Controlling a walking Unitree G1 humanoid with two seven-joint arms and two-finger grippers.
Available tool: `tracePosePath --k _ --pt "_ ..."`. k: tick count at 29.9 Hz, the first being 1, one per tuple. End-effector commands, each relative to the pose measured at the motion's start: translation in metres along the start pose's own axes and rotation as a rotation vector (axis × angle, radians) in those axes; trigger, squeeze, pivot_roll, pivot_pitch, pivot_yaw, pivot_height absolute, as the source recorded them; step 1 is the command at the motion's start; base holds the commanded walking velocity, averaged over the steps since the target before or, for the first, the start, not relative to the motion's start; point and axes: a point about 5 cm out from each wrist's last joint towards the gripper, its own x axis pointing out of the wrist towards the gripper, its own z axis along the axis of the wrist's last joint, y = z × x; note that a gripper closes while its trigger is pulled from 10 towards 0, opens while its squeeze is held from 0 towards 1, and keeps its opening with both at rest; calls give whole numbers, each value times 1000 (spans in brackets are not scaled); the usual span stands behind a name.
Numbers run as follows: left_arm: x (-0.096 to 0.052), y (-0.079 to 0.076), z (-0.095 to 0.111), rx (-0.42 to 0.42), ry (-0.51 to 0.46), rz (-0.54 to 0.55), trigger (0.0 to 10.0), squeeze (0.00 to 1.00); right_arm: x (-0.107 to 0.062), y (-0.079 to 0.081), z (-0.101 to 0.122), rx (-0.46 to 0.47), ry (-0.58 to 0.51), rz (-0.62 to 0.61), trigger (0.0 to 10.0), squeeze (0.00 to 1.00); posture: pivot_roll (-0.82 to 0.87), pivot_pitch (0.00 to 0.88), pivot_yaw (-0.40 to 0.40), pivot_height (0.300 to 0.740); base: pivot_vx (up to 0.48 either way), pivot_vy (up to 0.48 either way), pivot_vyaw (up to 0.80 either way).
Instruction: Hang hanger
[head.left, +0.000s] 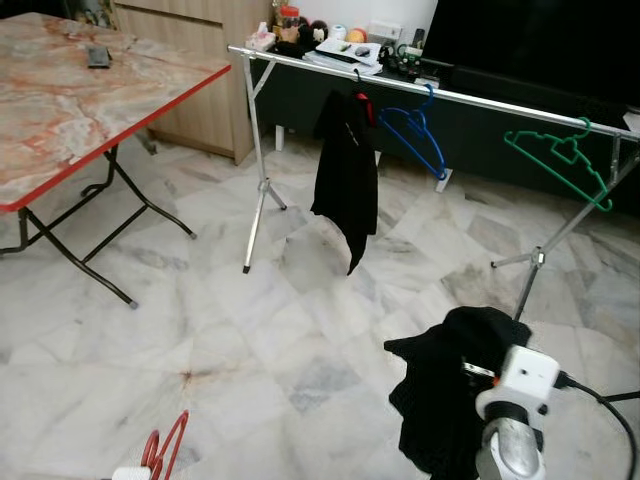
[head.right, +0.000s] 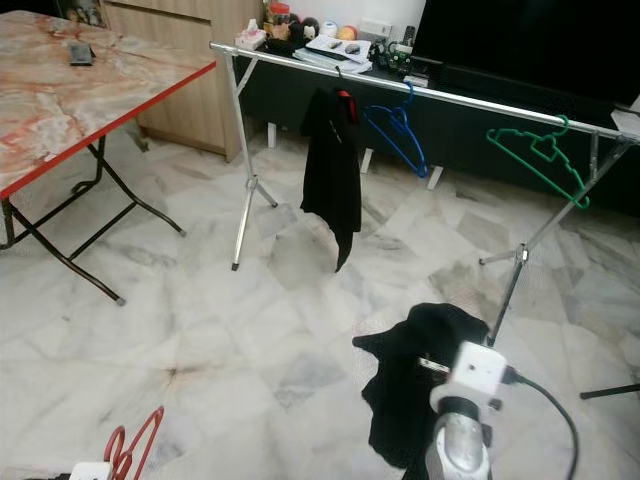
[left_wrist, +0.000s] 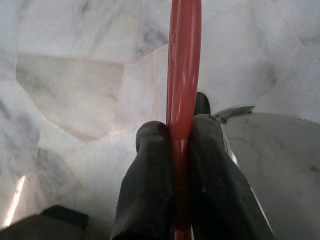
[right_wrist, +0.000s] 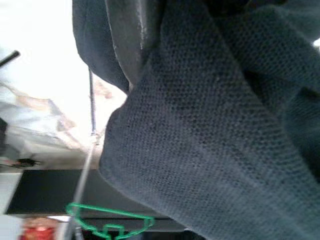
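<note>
My left gripper is shut on a red plastic hanger, which also shows low at the left as the red hanger above the marble floor. A black garment hangs bunched from my right gripper, whose fingers are buried in the cloth; the white wrist is just behind. Ahead stands a silver drying rack. On its rail hang a black garment on a red hanger, an empty blue hanger and an empty green hanger.
A folding table with a marble-patterned top and red edge stands at the left, a dark device on it. Behind the rack are a cluttered dark cabinet and a wooden cupboard. A black cable trails at the right.
</note>
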Motion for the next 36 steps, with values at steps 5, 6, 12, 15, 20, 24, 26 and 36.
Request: tracePosePath --k 5,6,12,15,20,24,26,36 --pt "-3 5 -11 4 40 -6 10000 0 -17 -2 1 -6 -6 -43 2706 0 47 20 -34 740 0 0 0" --pt "-3 5 -11 4 40 -6 10000 0 -17 -2 1 -6 -6 -43 2706 0 47 20 -34 740 0 0 0" --pt "-3 7 -10 13 33 -15 10000 0 -22 3 1 14 18 -48 10000 0 41 12 -17 740 0 0 0" --pt "-3 6 -9 20 34 -20 10000 0 -21 8 3 14 21 -34 10000 0 41 12 -13 740 0 0 0" --pt "-3 4 -10 21 35 -26 10000 0 -20 11 4 17 28 -25 10000 0 42 30 -19 740 0 0 0" --pt "-2 -1 -12 8 50 -34 10000 0 -15 14 6 12 33 4 10000 0 44 58 -34 740 0 0 0" --pt "-3 -2 -13 -5 54 -33 10000 0 -15 13 8 -2 25 12 10000 0 42 65 -37 740 0 339 0" --pt "-4 -5 -22 2 87 -42 10000 0 -12 18 11 28 24 22 10000 0 47 85 -46 740 0 354 0"
